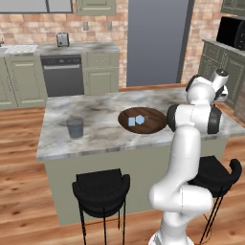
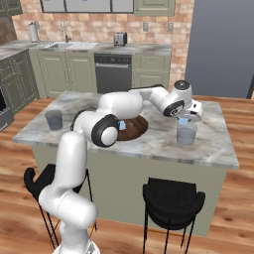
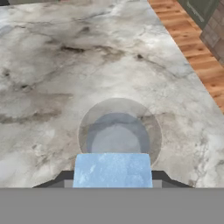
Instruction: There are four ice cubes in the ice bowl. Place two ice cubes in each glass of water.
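Observation:
My gripper (image 2: 184,120) is shut on a pale blue ice cube (image 3: 112,169) and hovers just above the right glass of water (image 2: 186,135). Through the hand view, that glass (image 3: 119,131) sits directly below the held cube, and its rim is open. The other glass (image 1: 75,128) stands near the island's left end. Mid-island lies the dark wooden ice bowl (image 1: 153,125), with more ice cubes (image 1: 139,119) in it. My arm covers part of the bowl (image 2: 139,130) in the right base view.
Everything stands on a marble island (image 1: 105,110) with two black stools (image 1: 101,190) along its near side. Past the right glass, the island's edge drops to the wooden floor (image 3: 205,57). Cabinets and a dishwasher (image 1: 62,75) line the back wall.

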{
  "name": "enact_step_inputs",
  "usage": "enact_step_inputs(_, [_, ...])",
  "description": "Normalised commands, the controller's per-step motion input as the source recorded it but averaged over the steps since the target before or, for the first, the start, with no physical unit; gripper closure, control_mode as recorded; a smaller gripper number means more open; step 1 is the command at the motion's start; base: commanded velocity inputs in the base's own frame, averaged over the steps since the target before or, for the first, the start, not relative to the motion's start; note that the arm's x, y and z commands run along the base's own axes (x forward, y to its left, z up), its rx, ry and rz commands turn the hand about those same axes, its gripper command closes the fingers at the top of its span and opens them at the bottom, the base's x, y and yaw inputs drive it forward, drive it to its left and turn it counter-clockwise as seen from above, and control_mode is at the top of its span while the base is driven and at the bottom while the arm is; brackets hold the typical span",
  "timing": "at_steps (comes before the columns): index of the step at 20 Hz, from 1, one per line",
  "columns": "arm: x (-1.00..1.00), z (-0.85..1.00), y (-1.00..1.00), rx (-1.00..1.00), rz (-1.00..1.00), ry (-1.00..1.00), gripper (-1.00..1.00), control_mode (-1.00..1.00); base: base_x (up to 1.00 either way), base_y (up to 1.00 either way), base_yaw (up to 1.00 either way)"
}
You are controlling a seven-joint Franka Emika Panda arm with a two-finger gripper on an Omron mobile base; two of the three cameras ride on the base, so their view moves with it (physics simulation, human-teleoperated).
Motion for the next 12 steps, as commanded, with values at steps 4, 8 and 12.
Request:
enact_step_inputs(4, [0.33, -0.21, -0.14, -0.03, 0.0, 0.0, 1.0, -1.0, 0.0, 0.0, 0.0])
enact_step_inputs(8, [0.32, -0.06, -0.28, -0.01, 0.0, 0.0, 1.0, -1.0, 0.0, 0.0, 0.0])
enact_step_inputs(12, [0.27, 0.0, -0.3, 0.0, 0.0, 0.0, 1.0, -1.0, 0.0, 0.0, 0.0])
